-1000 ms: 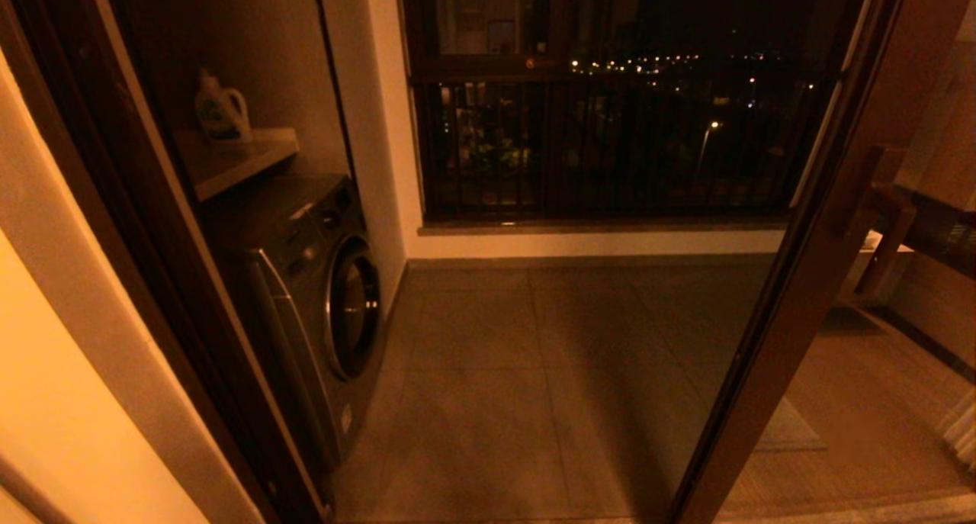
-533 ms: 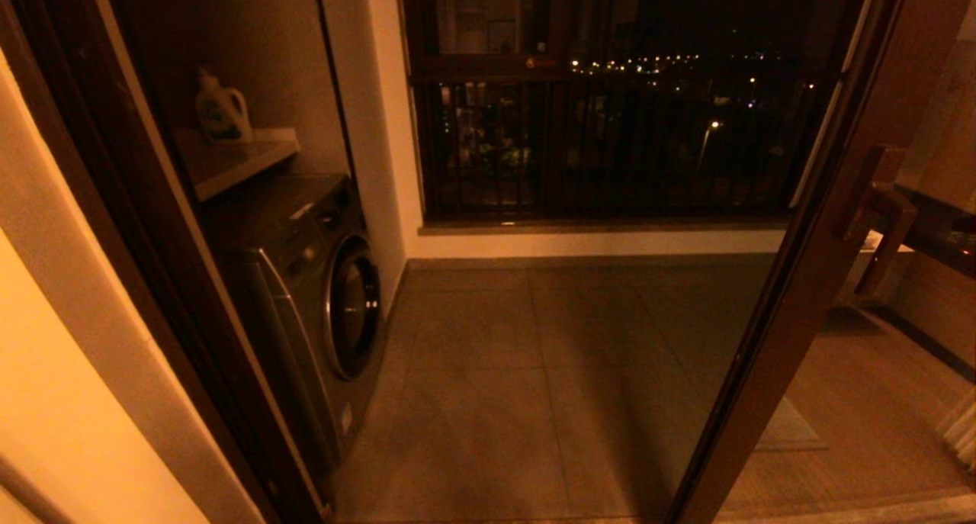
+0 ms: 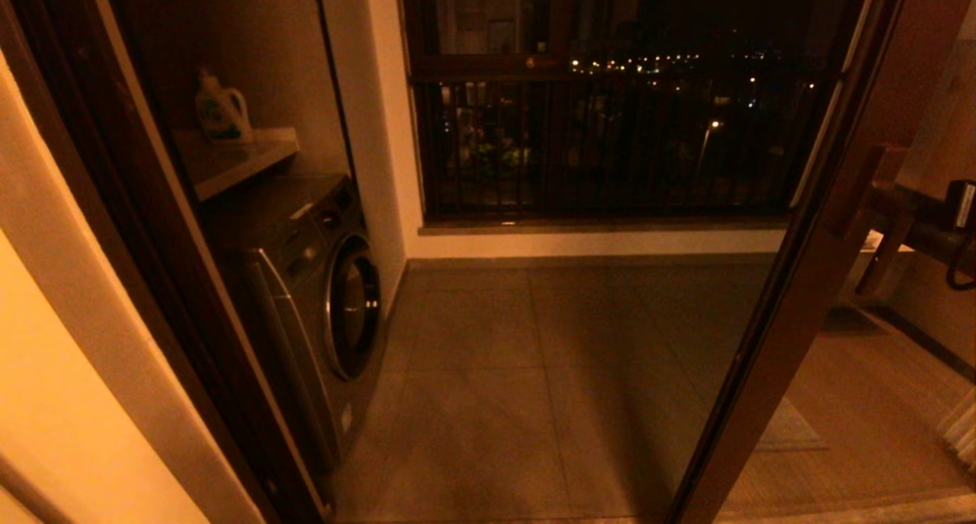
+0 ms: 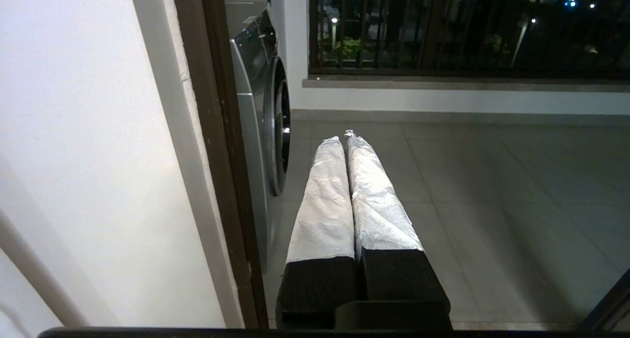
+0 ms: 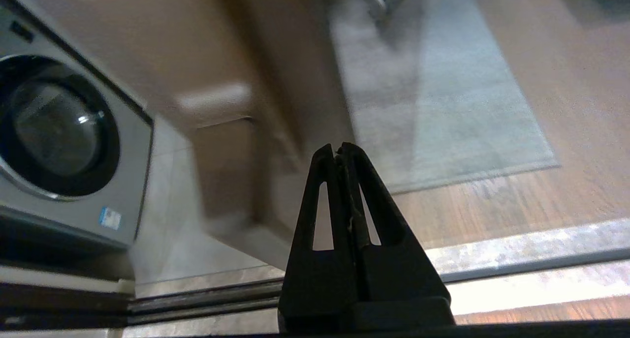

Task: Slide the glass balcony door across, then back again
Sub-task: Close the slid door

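Black right gripper (image 5: 339, 148), pressed together and empty, nears the door's wooden handle (image 3: 877, 204).
Glass balcony door (image 3: 793, 310) stands slid open at right; sliding back seems left. Left gripper (image 4: 347, 138) idles closed near the washing machine (image 3: 320, 295).

1. The glass balcony door (image 3: 793, 295) has a smooth, dark wooden frame.
2. The washing machine (image 3: 320, 295) has a glossy metallic-grey shell.
3. The left gripper (image 4: 344, 140) has fingers wrapped in crinkled silvery tape.
4. The right gripper (image 5: 338, 153) is matt black plastic.
5. The floor tiles (image 3: 488, 371) look matt.
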Controlling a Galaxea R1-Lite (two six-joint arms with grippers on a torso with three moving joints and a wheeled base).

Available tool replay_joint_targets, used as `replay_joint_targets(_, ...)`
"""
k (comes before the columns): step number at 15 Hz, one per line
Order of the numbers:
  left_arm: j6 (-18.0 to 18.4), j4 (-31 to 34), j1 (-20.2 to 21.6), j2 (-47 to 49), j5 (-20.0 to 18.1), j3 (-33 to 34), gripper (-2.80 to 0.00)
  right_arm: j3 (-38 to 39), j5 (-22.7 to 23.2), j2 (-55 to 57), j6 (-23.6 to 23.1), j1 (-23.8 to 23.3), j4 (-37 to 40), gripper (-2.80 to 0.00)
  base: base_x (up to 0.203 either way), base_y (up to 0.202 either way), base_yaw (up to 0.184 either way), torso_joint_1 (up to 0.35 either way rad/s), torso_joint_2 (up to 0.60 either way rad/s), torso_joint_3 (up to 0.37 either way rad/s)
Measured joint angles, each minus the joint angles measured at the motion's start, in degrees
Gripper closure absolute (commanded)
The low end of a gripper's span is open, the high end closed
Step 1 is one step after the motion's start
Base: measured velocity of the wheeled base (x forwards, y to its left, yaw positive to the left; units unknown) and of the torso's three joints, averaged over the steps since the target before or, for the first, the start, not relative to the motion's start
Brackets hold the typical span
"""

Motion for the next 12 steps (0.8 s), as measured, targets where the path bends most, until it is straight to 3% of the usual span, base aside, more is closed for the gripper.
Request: replay_joint_targets(12,-0.02,0.00,0.00,0.00,0.00,0.00,0.00,0.18,-1.42,0.02,1.71,5.85,-0.01,0.00,0.000,0.000,0.000,0.000,0.00,0.000)
